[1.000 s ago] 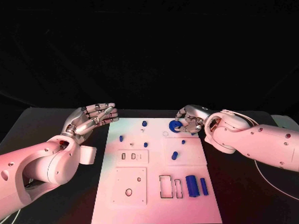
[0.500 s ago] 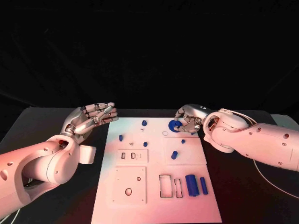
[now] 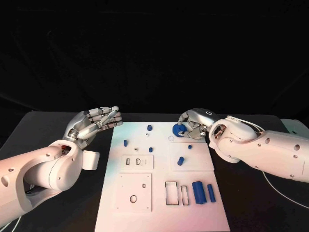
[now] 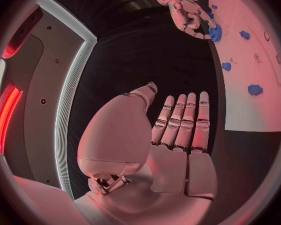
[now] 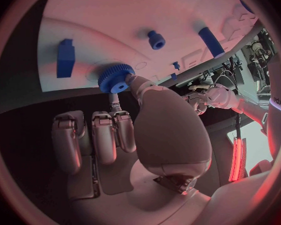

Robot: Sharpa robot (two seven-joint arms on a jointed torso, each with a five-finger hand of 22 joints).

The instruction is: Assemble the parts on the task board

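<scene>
The white task board [image 3: 161, 212] lies in the middle of the black table. My right hand [image 3: 196, 124] is at the board's far right part and pinches a blue toothed gear [image 3: 179, 129] [image 5: 115, 80] between thumb and a finger [image 5: 117, 102]; the gear hangs close over the board [image 5: 115, 15]. The left wrist view also catches that hand [image 4: 187, 10] and gear [image 4: 215, 32]. My left hand [image 3: 95, 123] [image 4: 178, 130] hovers beside the board's far left corner, fingers extended and close together, holding nothing.
Small blue pegs [image 3: 149, 127] [image 3: 125, 143] [image 3: 150, 150] and an oblong piece [image 3: 180, 161] lie on the board's far half. A thick blue cylinder [image 3: 198, 192] and a thin bar [image 3: 210, 193] lie near right, beside rectangular slots [image 3: 170, 193].
My right hand has edged slightly to the left with the gear, and its arm has shifted a little. The left hand has stayed where it was.
</scene>
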